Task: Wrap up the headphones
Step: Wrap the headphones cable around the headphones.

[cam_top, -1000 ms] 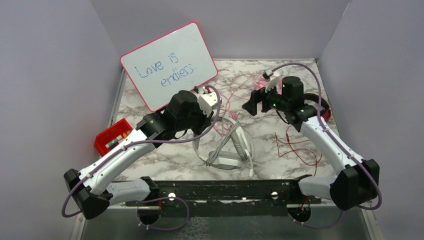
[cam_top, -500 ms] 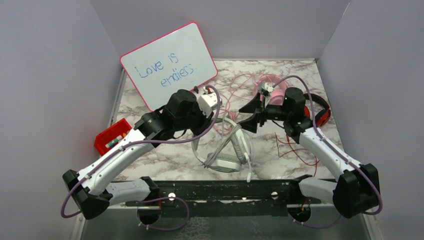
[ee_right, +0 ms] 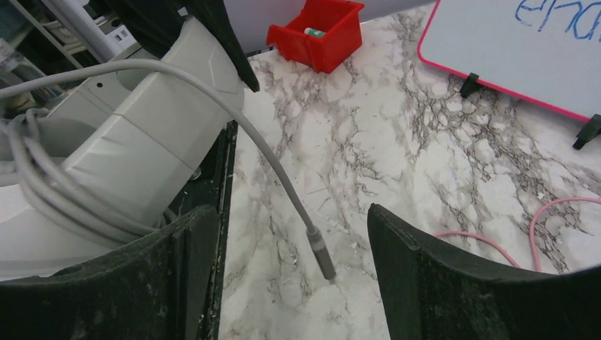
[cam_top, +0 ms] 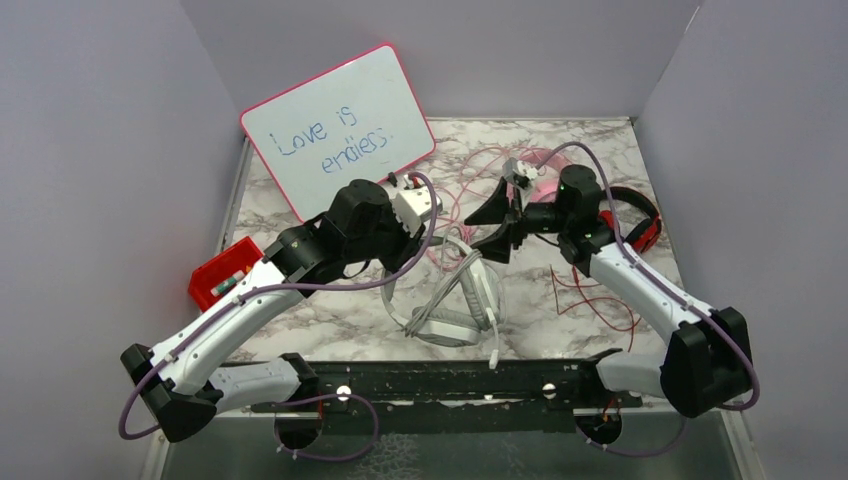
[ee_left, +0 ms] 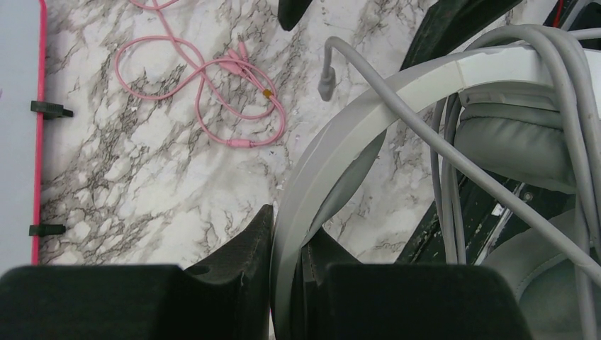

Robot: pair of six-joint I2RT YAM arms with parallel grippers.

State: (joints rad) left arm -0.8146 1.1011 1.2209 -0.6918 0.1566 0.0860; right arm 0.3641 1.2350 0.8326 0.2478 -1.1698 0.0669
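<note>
The grey/white headphones are tilted up off the marble table, their grey cable wound in several turns over the headband. My left gripper is shut on that white headband. The cable's loose end hangs free, and its plug dangles between the fingers of my open right gripper, touching neither. In the top view the right gripper sits just right of the left gripper. The pink pair is mostly hidden behind the right wrist. The red-and-black pair lies at the right.
A pink-framed whiteboard leans at the back left. A red bin sits at the left edge. Loose pink cable loops behind the headphones. Red cable sprawls at the right front. Grey walls enclose the table.
The right gripper has swung left, away from the pink pair, to the grey headphones' dangling plug, its jaws a little narrower. The left gripper kept its hold on the headband.
</note>
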